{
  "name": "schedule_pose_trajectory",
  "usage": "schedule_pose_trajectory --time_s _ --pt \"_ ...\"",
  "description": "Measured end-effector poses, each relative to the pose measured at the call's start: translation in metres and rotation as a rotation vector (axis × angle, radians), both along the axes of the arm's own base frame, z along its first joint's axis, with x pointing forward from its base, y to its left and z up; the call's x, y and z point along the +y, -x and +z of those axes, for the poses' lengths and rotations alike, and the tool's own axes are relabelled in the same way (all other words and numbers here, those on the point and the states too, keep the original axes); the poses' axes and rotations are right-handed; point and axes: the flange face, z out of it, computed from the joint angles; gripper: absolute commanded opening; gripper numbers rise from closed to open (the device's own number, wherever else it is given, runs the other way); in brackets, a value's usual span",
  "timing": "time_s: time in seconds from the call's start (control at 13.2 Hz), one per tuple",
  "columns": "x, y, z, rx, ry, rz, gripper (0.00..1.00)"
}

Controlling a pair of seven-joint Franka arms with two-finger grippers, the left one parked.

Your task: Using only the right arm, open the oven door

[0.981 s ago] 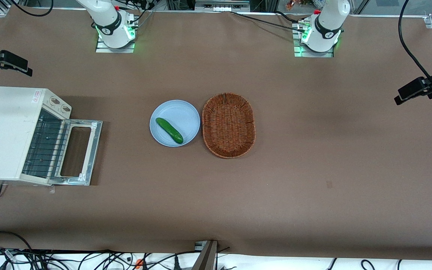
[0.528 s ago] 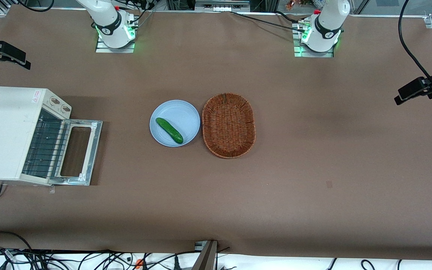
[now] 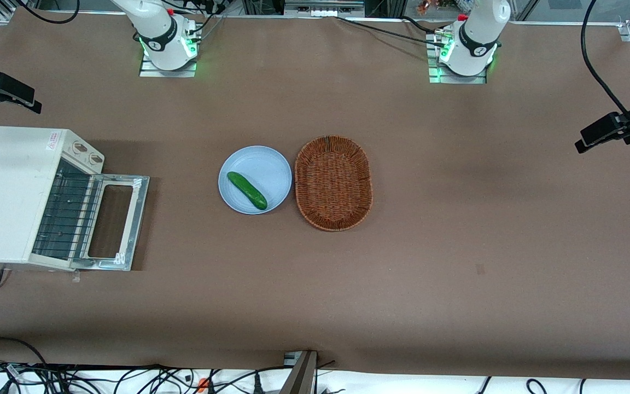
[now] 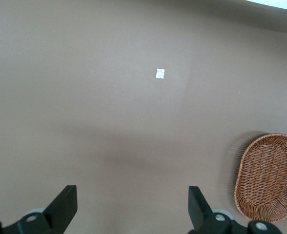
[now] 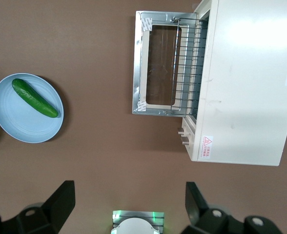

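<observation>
The cream-white toaster oven [image 3: 14, 191] stands at the working arm's end of the table. Its silver-framed oven door [image 3: 115, 221] with the dark glass window hangs fully open and lies flat in front of the oven, with the wire rack [image 3: 66, 210] showing inside. The door also shows in the right wrist view [image 5: 158, 63]. My right gripper [image 3: 3, 93] hovers high above the table, farther from the front camera than the oven and apart from it. In the right wrist view the gripper [image 5: 129, 195] is open and empty, its fingers [image 5: 60, 197] wide apart.
A light blue plate [image 3: 268, 164] with a green cucumber [image 3: 246, 190] sits mid-table, beside a brown wicker basket [image 3: 334, 183]. The oven's two round knobs [image 3: 88, 152] face sideways beside the door. The right arm's base [image 3: 164, 41] stands at the table's back edge.
My right gripper drifted a little away from the front camera, then came back slightly nearer. The oven door stays open and flat. Nothing else moved.
</observation>
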Motion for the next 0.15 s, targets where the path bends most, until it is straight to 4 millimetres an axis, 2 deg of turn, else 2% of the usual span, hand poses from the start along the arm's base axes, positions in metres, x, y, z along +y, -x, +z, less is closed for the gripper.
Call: schedule_pose_trajectory --time_s 0.15 --pt "0.0001 0.0001 0.0001 0.0 0.0 0.0 1.0"
